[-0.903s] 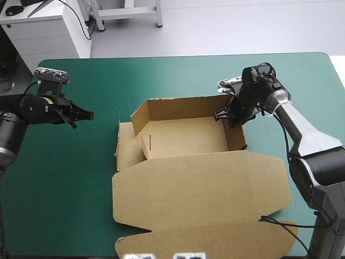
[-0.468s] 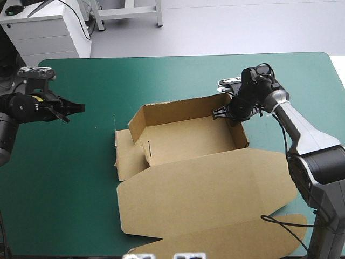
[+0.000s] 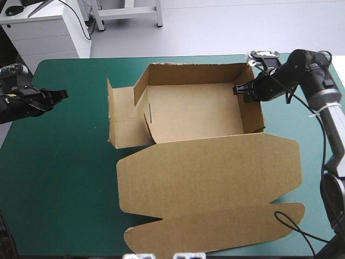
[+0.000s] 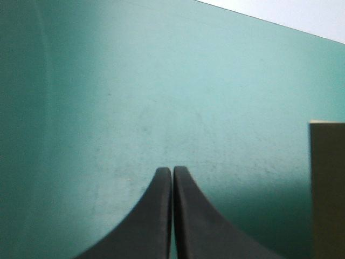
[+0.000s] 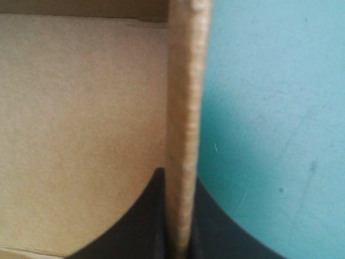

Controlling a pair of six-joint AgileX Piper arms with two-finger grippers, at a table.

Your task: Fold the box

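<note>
The brown box (image 3: 194, 110), lifted at its right side, is an open tray in the middle of the teal-green table, with far, right and left walls raised and its lid (image 3: 207, 178) lying flat toward the near edge. My right gripper (image 3: 243, 89) is shut on the box's right wall near the far right corner; in the right wrist view that wall's edge (image 5: 185, 124) runs up between my fingers (image 5: 178, 216). My left gripper (image 3: 62, 94) is shut on nothing near the table's left edge, well apart from the box. Its pointed fingers (image 4: 172, 216) hover over bare cover, a box flap (image 4: 328, 189) ahead and to one side.
A loose side flap (image 3: 125, 121) of the box lies open on its left. White cabinets (image 3: 46, 29) stand beyond the far left corner. Bare teal-green cover (image 3: 59, 178) stretches along the left and near-left of the table.
The right gripper has lifted the right side of the box off the table and turned the box squarer to the table. The left gripper has drawn back to the left, away from the box.
</note>
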